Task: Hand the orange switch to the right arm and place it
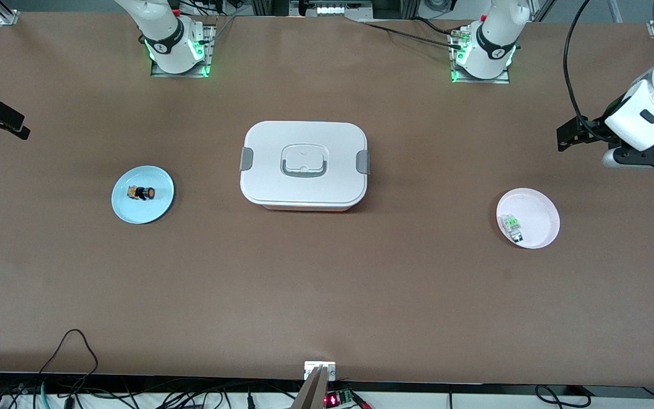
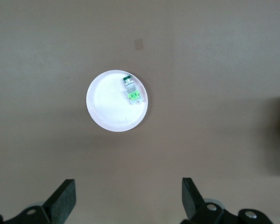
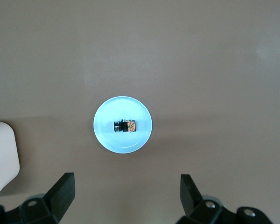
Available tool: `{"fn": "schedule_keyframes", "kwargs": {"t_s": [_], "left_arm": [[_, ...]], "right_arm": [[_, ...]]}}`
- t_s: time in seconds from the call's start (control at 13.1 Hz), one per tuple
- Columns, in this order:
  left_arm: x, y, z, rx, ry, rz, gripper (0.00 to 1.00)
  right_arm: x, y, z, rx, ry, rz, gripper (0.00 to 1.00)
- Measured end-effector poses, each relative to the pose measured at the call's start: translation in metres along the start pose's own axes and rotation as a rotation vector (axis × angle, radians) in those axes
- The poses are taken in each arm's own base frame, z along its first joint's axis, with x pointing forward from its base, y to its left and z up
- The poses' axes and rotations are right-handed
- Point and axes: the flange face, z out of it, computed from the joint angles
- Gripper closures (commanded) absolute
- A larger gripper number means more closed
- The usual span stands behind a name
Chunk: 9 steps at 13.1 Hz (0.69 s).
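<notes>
We see the right gripper (image 3: pixel 126 196) high over the table (image 1: pixel 327 295), fingers spread and empty. The orange switch (image 1: pixel 141 193) lies on the blue plate (image 1: pixel 159 207), toward the right arm's end from the white box (image 1: pixel 303 165). The left gripper (image 2: pixel 128 198) hangs fingers apart over the pink plate (image 1: pixel 543 213), which holds a clear-and-green part (image 1: pixel 512 225).

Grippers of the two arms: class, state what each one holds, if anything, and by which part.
Nothing is held. The left gripper and right gripper are both open and empty; the tiny black-and-orange switch lies on the light blue round plate.
</notes>
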Motion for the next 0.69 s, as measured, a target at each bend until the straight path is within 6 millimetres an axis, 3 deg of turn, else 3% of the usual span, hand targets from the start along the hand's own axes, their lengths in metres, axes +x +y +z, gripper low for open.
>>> {"fn": "schedule_keyframes", "kwargs": {"t_s": [0.23,0.69], "left_arm": [[0.0000,0.0000,0.0000,0.000,0.000,0.000,0.00],[0.0000,0.0000,0.0000,0.000,0.000,0.000,0.00]], "right_arm": [[-0.0011,-0.0099,0.0007,-0.001,-0.011,-0.018,0.00],[-0.0042,-0.0105,0.0029,-0.001,-0.038,-0.019,0.00]]}}
